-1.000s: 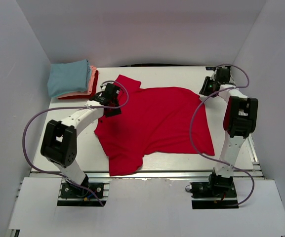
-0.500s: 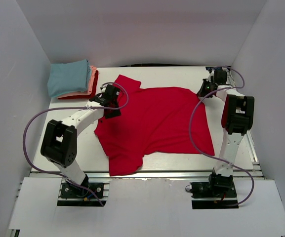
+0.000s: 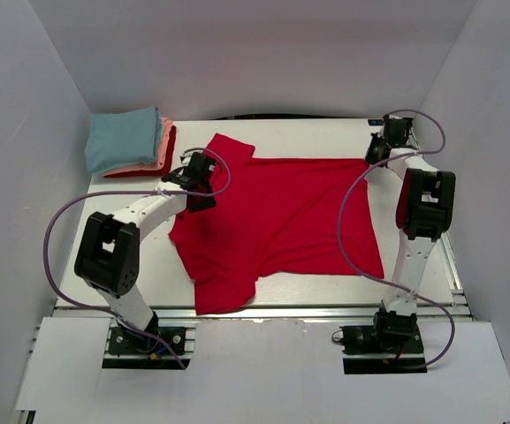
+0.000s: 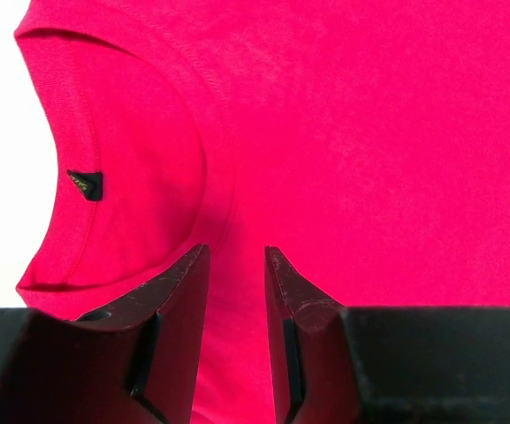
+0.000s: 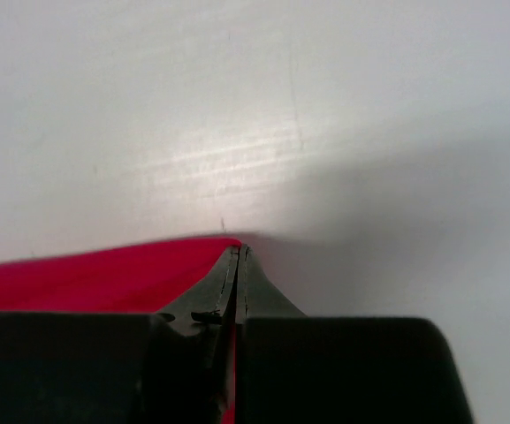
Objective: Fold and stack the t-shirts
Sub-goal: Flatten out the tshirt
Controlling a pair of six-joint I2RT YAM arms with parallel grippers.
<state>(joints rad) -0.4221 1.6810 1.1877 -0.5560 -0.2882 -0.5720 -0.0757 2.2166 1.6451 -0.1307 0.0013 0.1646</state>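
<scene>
Jaws first: the right gripper is pinched fully closed on a corner of the red shirt, up at the far right corner of the tabletop. Over on the other side, the left gripper is roughly half open. Its fingers sit apart right over the shirt by the collar, red cloth showing through the gap, and I can't tell if they actually touch it. Shirt's spread flat across the middle of the tabletop, collar toward the left edge, one sleeve lying by the near edge. The folded shirts — light blue on top, then salmon-pink, then red — sit stacked in the far left corner.
</scene>
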